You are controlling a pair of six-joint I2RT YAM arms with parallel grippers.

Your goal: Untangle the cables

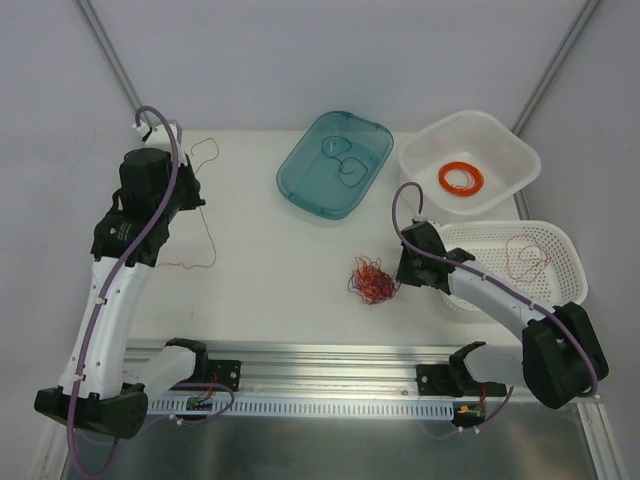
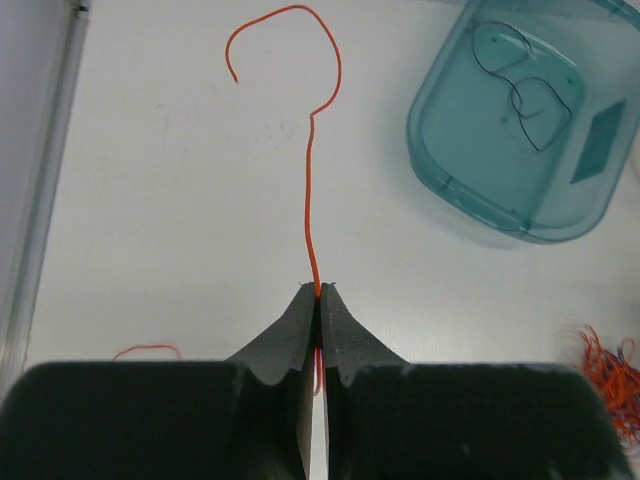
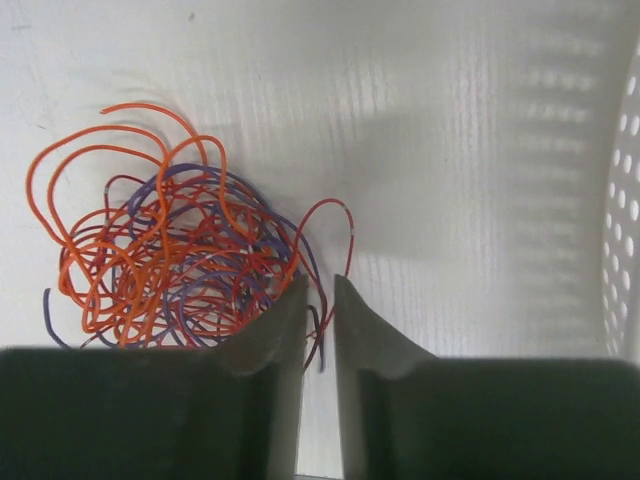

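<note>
A: Cables, where and how?
B: The cables [image 1: 372, 280] are seen as one wad on the table [image 1: 260, 250], front centre, between the arms. The strands are hair-thin: orange, red and blue-violet, curled and looped through one another. Orange loops are thrown out at the wad's top and side in the right wrist view.
A: Right fingers?
B: The right fingers [image 3: 303, 300] are almost pressed together, with only a slit between them. They are set at the wad's edge. A dark red strand is run down into the slit; whether it is pinched cannot be told.
A: Left fingers?
B: The left fingers [image 2: 318, 292] are pressed together, with one orange wire [image 2: 308, 200] pinched at the tips. The wire is laid out over the table, kinked once and ended in an open hook. It is well apart from the wad, at the far left.
A: Anything else?
B: Two dark loops are laid in the teal tray [image 1: 300, 180]. A flat orange coil [image 1: 461, 178] is seated in the bowl [image 1: 430, 150]. A red strand is laid in the basket [image 1: 560, 250].
</note>
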